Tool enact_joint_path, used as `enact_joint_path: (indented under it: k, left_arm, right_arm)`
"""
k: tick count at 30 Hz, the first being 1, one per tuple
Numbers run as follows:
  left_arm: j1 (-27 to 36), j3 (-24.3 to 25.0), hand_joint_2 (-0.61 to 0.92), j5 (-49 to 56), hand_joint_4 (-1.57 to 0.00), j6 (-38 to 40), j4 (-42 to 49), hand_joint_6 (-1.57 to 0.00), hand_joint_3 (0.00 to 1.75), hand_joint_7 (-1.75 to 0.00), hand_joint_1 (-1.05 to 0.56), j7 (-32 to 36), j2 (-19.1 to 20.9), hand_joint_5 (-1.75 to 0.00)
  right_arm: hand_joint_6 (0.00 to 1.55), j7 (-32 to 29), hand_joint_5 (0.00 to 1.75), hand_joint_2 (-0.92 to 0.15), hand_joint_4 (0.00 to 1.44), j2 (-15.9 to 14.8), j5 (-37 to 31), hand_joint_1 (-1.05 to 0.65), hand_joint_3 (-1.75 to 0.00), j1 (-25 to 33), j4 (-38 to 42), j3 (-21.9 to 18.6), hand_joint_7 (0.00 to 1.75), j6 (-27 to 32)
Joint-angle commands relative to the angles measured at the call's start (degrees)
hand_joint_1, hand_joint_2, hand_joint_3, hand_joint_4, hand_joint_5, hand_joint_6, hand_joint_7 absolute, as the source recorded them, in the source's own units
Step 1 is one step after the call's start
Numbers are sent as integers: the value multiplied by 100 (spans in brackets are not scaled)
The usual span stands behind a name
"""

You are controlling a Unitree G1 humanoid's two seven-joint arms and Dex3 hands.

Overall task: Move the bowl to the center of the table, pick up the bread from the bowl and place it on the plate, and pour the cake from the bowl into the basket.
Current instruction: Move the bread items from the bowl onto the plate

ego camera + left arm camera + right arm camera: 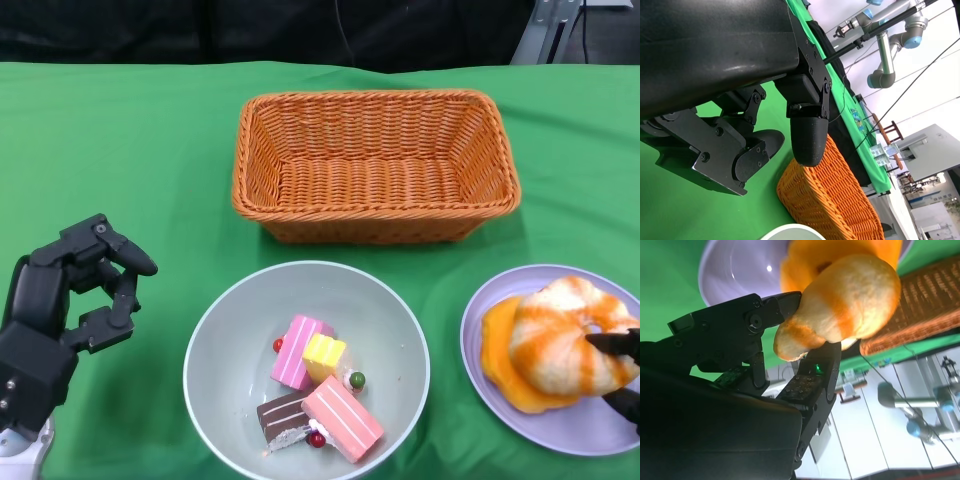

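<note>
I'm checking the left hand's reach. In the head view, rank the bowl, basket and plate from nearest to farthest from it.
From the left hand:
1. Bowl, just to its right.
2. Basket, farther back, mid-table.
3. Plate, far right, under the bread.

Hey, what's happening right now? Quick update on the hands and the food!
Right hand holds bread over purple plate. Left hand closed, idle above green cloth. Cake pieces in bowl; basket behind it, empty. Nothing in the way.

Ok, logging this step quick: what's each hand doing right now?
Left hand: closed, holding nothing, beside the bowl.
Right hand: holding the bread over the plate.
</note>
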Motion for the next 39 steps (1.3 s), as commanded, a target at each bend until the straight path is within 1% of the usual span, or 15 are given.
enact_joint_path:
  k: [1,3,6,8,10,11,12,13,15,16,20,28,32,36,39]
  left_arm:
    - [6,41,57,-33,-82,-34,-29,-80,110,-136,1,-32,109,-158]
    - [19,34,58,-12,-82,-12,-50,-80,110,-136,1,-14,122,-158]
    - [33,32,58,12,-82,26,-75,-80,109,-136,2,28,130,-158]
    - [33,36,58,3,-82,28,-78,-80,109,-136,3,20,130,-158]
    - [25,38,58,0,-82,-2,-62,-80,109,-137,3,9,131,-159]
    - [22,36,57,9,-82,-4,-55,-80,109,-137,3,14,135,-159]
    - [21,37,57,2,-82,22,-57,-80,109,-137,2,5,136,-160]
    - [21,38,57,-5,-81,43,-60,-80,109,-137,2,-4,137,-159]
    - [14,41,57,-15,-81,34,-52,-80,108,-137,2,-15,136,-159]
    - [12,40,58,-13,-81,25,-50,-80,108,-137,2,-13,136,-159]
    - [1,40,58,-22,-82,17,-23,-80,107,-136,2,-24,132,-159]
    - [14,28,58,-29,-82,-7,-19,-80,108,-135,2,-68,143,-157]
    - [40,41,58,-58,-81,15,-43,-79,107,-136,2,-90,145,-158]
    - [44,52,58,-74,-81,14,-45,-79,108,-137,2,-96,137,-159]
    - [28,43,57,-47,-81,0,-14,-79,108,-137,2,-89,149,-159]
  right_arm:
    - [102,313,131,-88,79,-77,61,-14,-1,-1,19,115,41,206]
    - [103,583,130,-88,77,-85,86,-13,-1,19,-29,189,34,356]
    - [108,947,112,-87,81,-85,112,-15,0,91,-214,250,18,645]
    - [108,1149,96,-88,83,-87,111,-17,0,161,-404,265,9,853]
    - [104,1320,71,-88,85,-59,104,-18,0,243,-604,260,2,1095]
    - [103,1408,67,-89,86,-44,68,-18,0,297,-736,260,1,1263]
    - [99,1484,52,-89,84,-33,20,-20,0,341,-857,265,1,1430]
    - [93,1534,29,-89,82,-28,-11,-22,0,373,-947,274,1,1550]
    - [86,1647,12,-89,75,14,-42,-27,0,433,-1133,277,0,1819]
    - [79,1690,5,-89,67,32,-49,-31,0,456,-1207,280,0,1922]
    - [66,1621,0,-90,52,75,-145,-40,0,501,-1361,307,0,2149]
    - [57,1392,0,-91,44,192,-171,-48,-1,573,-1543,307,0,2338]
    - [36,1077,0,-92,32,186,-71,-63,-10,594,-1550,262,0,2058]
    - [33,806,0,-92,30,231,166,-75,-17,585,-1581,182,0,1641]
    - [36,699,2,-92,34,387,499,-79,-21,551,-1788,68,1,1259]
